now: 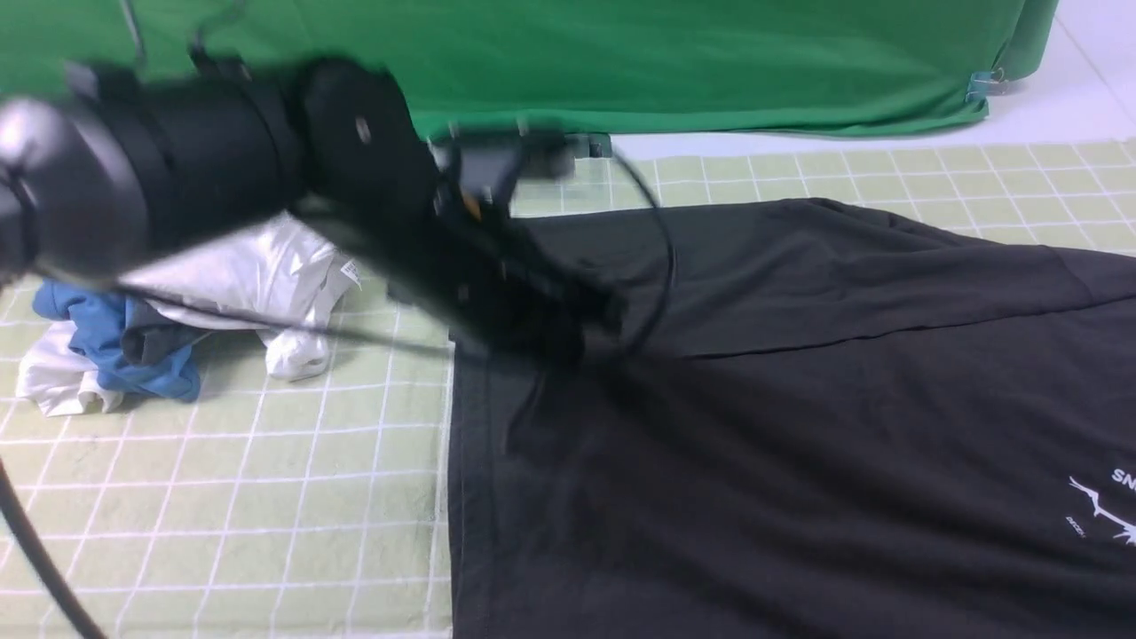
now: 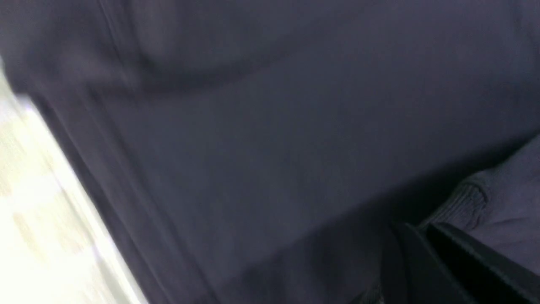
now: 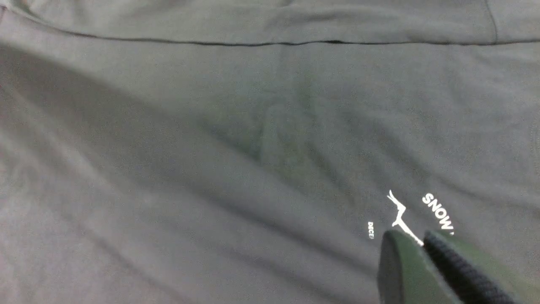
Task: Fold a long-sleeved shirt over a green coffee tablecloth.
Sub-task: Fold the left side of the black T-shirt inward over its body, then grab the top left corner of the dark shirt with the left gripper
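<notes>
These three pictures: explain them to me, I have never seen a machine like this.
This is a two-armed robot. The front picture comes from a camera between its arms; the other two come from cameras on its wrists.

A black long-sleeved shirt with a small white print lies spread over a pale green gridded cloth. On the robot's left sit crumpled white and blue garments.

The left gripper is shut on a ribbed bit of the shirt, apparently a cuff. The right gripper shows only in its own wrist picture, its fingers close together over the shirt; I see nothing clearly held there.
</notes>
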### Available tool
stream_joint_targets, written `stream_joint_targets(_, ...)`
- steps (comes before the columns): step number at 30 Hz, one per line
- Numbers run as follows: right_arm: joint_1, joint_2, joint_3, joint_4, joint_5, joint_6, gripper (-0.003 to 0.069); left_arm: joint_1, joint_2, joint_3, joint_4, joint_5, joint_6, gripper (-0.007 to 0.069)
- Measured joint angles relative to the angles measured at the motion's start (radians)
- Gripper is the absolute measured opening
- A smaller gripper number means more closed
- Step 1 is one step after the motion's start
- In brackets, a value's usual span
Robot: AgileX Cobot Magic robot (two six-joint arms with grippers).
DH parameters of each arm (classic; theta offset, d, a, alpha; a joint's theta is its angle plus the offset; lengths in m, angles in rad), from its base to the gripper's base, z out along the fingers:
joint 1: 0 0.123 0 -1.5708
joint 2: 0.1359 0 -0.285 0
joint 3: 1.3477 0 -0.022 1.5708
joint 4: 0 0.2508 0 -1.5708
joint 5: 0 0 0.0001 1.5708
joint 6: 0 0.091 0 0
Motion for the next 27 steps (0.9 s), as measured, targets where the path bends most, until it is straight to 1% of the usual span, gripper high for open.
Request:
stream_joint_targets(8, 0.000, 0.000, 0.000, 0.000, 0.000, 0.000, 0.0073, 0.062, 0.020, -0.071, 0.023, -0.024, -0.001, 0.0025)
stream_joint_targets(13, 0.000, 0.000, 0.000, 0.000, -0.001, 0.000, 0.0073, 0.090, 0.115, -0.074, 0.036, -0.063, -0.009, 0.0025)
stream_joint_targets(15, 0.000, 0.000, 0.000, 0.000, -0.001, 0.000, 0.0073, 0.092, 0.137, -0.074, 0.046, -0.079, -0.020, 0.0025)
stream_joint_targets(17, 0.000, 0.000, 0.000, 0.000, -0.001, 0.000, 0.0075, 0.094, 0.179, -0.074, 0.082, -0.115, -0.066, 0.0034)
stream_joint_targets(19, 0.000, 0.000, 0.000, 0.000, -0.003, 0.000, 0.0077, 0.097, 0.213, -0.075, 0.148, -0.147, -0.137, 0.0062)
stream_joint_targets(20, 0.000, 0.000, 0.000, 0.000, -0.003, 0.000, 0.0077, 0.097, 0.215, -0.075, 0.154, -0.147, -0.149, 0.0069)
stream_joint_targets(22, 0.000, 0.000, 0.000, 0.000, -0.003, 0.000, 0.0079, 0.113, 0.237, -0.104, 0.235, -0.143, -0.209, 0.0135)
stream_joint_targets(25, 0.000, 0.000, 0.000, 0.000, -0.003, 0.000, 0.0083, 0.150, 0.245, -0.164, 0.264, -0.114, -0.241, 0.0213)
stream_joint_targets(26, 0.000, 0.000, 0.000, 0.000, -0.003, 0.000, 0.0084, 0.179, 0.249, -0.203, 0.269, -0.102, -0.243, 0.0261)
stream_joint_targets(27, 0.000, 0.000, 0.000, 0.000, -0.003, 0.000, 0.0085, 0.200, 0.255, -0.236, 0.271, -0.093, -0.244, 0.0293)
